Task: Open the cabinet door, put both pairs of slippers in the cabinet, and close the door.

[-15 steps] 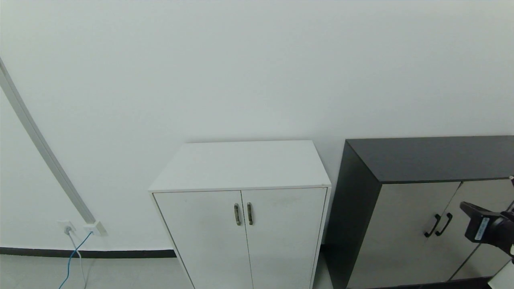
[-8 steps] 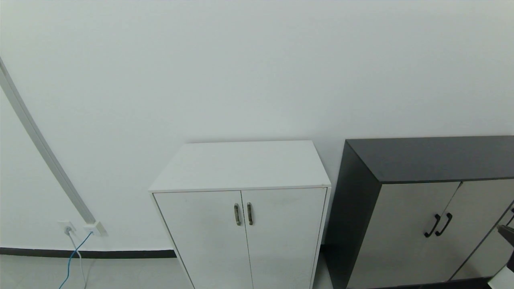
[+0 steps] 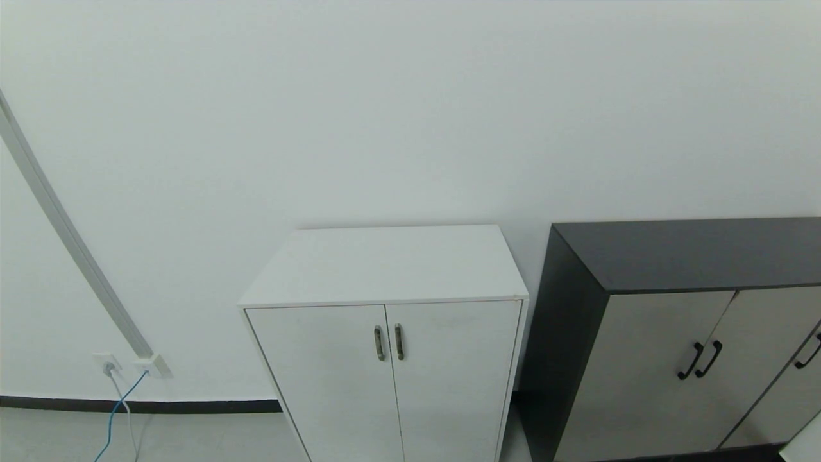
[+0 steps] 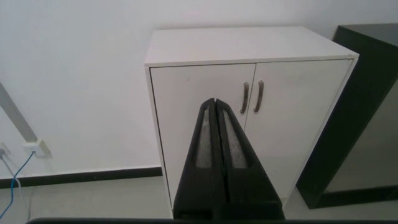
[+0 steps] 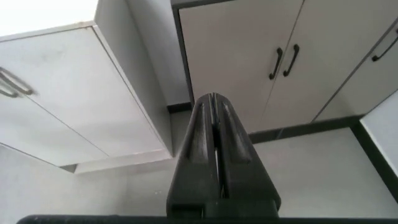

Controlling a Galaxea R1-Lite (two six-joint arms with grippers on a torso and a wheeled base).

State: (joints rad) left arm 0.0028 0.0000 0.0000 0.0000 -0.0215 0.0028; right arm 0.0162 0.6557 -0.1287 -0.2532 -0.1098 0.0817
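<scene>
Head view, item one?
One white cabinet against the wall, both doors shut; two metal handles side by side at the meeting edges.
Neighbours?
A black-topped cabinet just beside it on the robot's right, pale doors shut, with black handles. To the left: slanted wall conduit, two sockets, a blue cable dropping to the floor, dark skirting.
And the left pincer?
Fingers pressed flat together, nothing held, pointed at the white cabinet's left door, well apart from it.
The right pincer?
Likewise closed tight and empty, above the floor before the gap between both cabinets.
</scene>
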